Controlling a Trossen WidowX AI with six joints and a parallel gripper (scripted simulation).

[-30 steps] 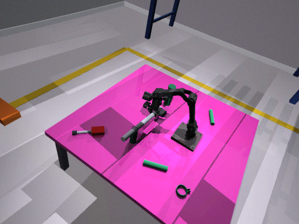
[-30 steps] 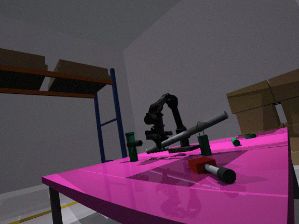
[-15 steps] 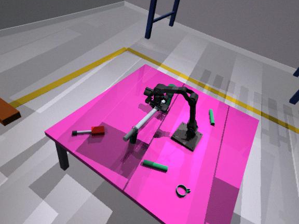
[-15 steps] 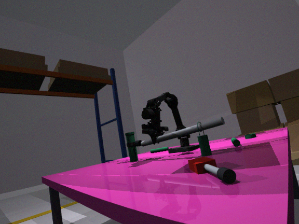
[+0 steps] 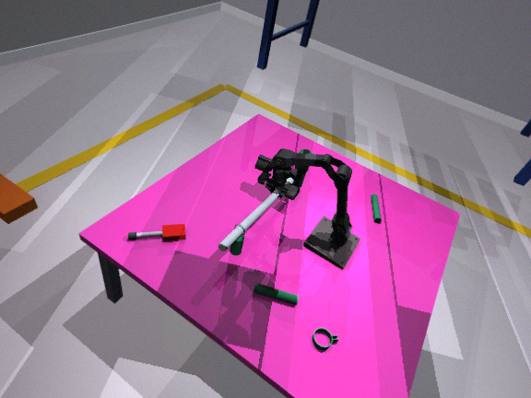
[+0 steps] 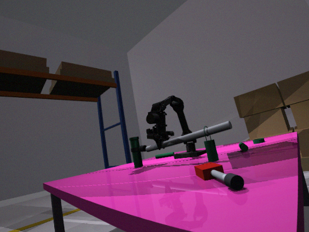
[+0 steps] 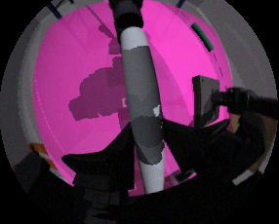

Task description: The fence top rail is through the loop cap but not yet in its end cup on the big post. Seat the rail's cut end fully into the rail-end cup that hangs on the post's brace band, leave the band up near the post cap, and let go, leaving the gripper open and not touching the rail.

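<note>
The rail (image 5: 258, 213) runs mid-table through the loop cap (image 5: 239, 228), its end toward the post (image 6: 136, 151) near the far edge. A hammer (image 5: 159, 233) lies by the left corner, a ring (image 5: 324, 339) near the front edge.

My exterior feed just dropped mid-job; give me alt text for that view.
The hand is shut on the grey rail, whose low end meets the dark cup on the big green post. The rail slopes up through the loop on a shorter post. A red-headed tool lies nearer on the pink table.

Red-headed hammer (image 5: 159, 233) lying flat, loose green cylinder (image 5: 276, 294), green ring clamp (image 5: 324, 339), cardboard boxes (image 6: 271, 107)
</note>
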